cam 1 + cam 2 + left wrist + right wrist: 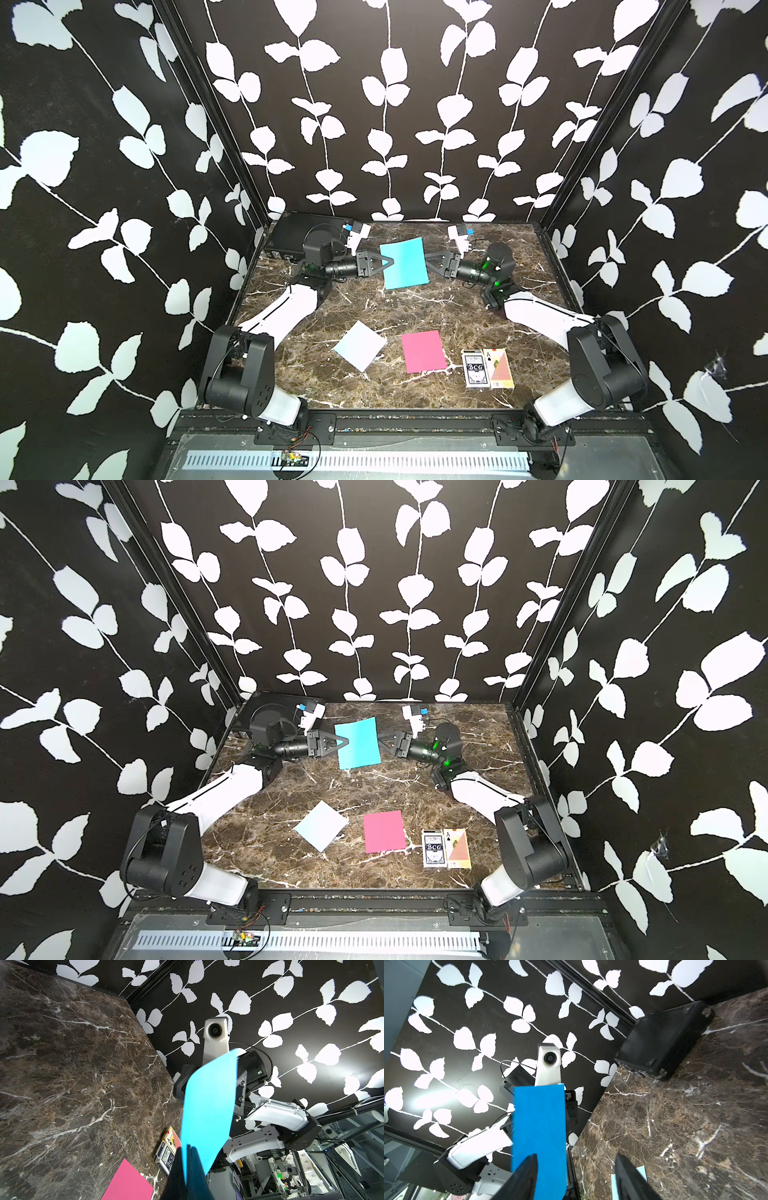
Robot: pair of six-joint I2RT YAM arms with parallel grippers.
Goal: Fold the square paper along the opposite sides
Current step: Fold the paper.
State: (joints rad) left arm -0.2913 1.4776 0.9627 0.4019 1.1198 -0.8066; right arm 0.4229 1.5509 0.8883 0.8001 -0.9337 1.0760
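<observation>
Jaws on the left pinch the cyan square paper sheet [404,262] by its left edge above the far brown marble desk [415,307]; right jaws stand spread, seemingly beside its right edge.

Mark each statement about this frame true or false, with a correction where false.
The left gripper is shut on the cyan paper. True.
The right gripper is open. True.
The pink paper and the card packs lie on the table. True.
The cyan paper rests flat on the table. False: it is held up above it.
The right gripper holds the pink paper. False: it holds nothing.
The card packs sit on the pink paper. False: they lie beside it, apart.
</observation>
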